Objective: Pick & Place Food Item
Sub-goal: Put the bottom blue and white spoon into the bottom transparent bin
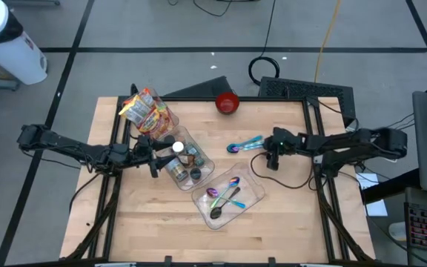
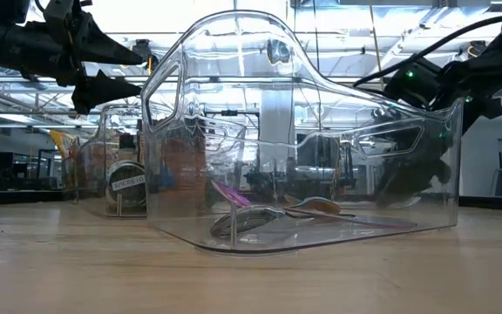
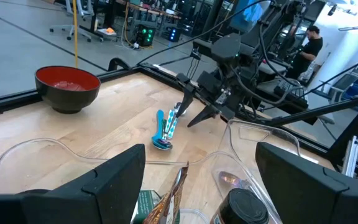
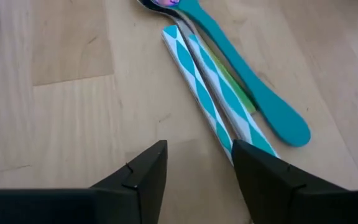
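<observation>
Right claw [image 4: 194, 168]: held parted, low over the striped utensil handles [image 4: 219, 99] beside the teal spoon [image 4: 253, 87], right of centre on the worktop [image 1: 124, 215].
Left claw [image 3: 197, 180]: parted, poised above the jar bin [image 1: 187, 159], left of centre.
Food item: snack packets [image 1: 145, 111] stand in the far-left bin.
Advice: the fingers should be centred on one handle before being lowered.

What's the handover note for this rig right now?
Left end effector: open, holding nothing, at the clear bin of food jars; chip bag lies just behind it.
Right end effector: open, low over the loose teal spoons on the table, not yet gripping.
Second bin in front holds more spoons. Red bowl sits at the far edge and looks empty.
Done: nothing visibly picked or placed.
Left: grasp a food item and place it; the target spot is not clear from these views.
</observation>
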